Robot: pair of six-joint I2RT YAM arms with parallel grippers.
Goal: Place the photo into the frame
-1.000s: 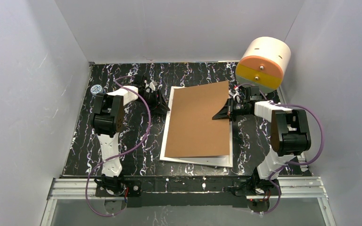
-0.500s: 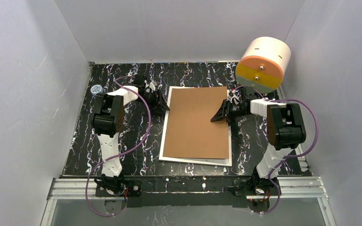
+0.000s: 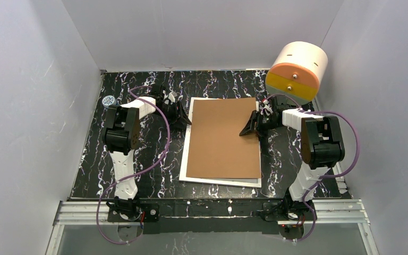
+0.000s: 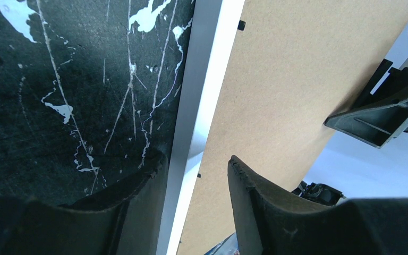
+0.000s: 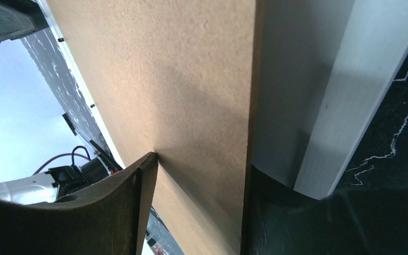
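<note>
Jaws on the left stand apart astride the left rim of the frame point(image 4: 204, 95), one finger on the desk point(image 4: 58, 106) side, the other over the brown backing board point(image 4: 297, 90). Whether they press on the rim I cannot tell. The frame lies flat, back up, in the middle of the desk between the two arms, with the board laid on it. The photo is not in view; if it is in, it sits under that board. Jaws on the right stand apart about the board's right edge, too wide to be clamping so thin a sheet.

The step looks like seating the board in the frame's recess. To do it well, steady the frame from the left and nudge the board from the right until its edges run parallel with the rim. Mind the small black tabs point(image 4: 241, 24) on the inner edge, then press it down evenly.

No writing can be read. The round speckled disc point(image 3: 107, 100) at far left is too small to read. The white-and-orange drum point(image 3: 297, 69) at far right shows two screws and no lettering.
</note>
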